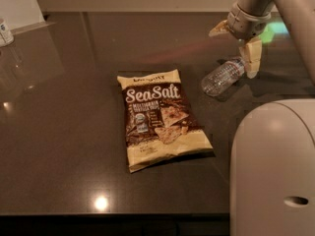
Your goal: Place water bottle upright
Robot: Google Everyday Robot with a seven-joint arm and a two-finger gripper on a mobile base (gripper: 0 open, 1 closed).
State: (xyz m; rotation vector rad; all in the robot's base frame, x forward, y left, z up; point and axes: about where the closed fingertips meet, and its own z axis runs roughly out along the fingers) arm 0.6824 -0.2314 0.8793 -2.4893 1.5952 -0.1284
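The water bottle is a small clear ribbed bottle lying on its side on the dark table, at the right rear, with its neck end pointing up and right. My gripper hangs just above the bottle's neck end. Its two pale fingers are spread apart: one finger reaches down beside the neck, the other points out to the left. The bottle's cap is hidden behind the lower finger. The gripper holds nothing.
A brown and cream Sea Salt snack bag lies flat at the table's middle, left of the bottle. A large white part of my own body fills the lower right. A small container stands at the far left. The table's front edge runs along the bottom.
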